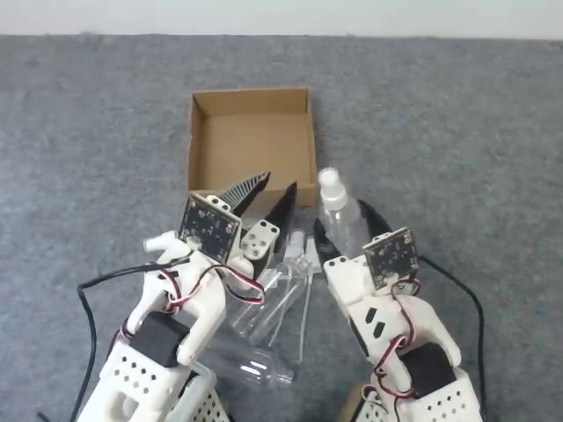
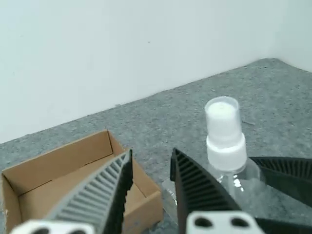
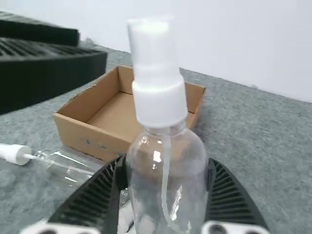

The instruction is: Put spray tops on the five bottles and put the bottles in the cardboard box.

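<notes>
Clear bottle [image 1: 343, 221] just beside cardboard box [image 1: 253, 141] corner

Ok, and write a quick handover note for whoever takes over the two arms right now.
Left gripper: open, empty, at the near side of the cardboard box.
Right gripper: shut on an upright bottle with a spray top on it, beside the box's corner.
Loose bottles and loose spray tops lie on the table between the arms.
Done: one bottle topped.
Left: no bottle boxed yet; box this one, then top and box the rest.
</notes>
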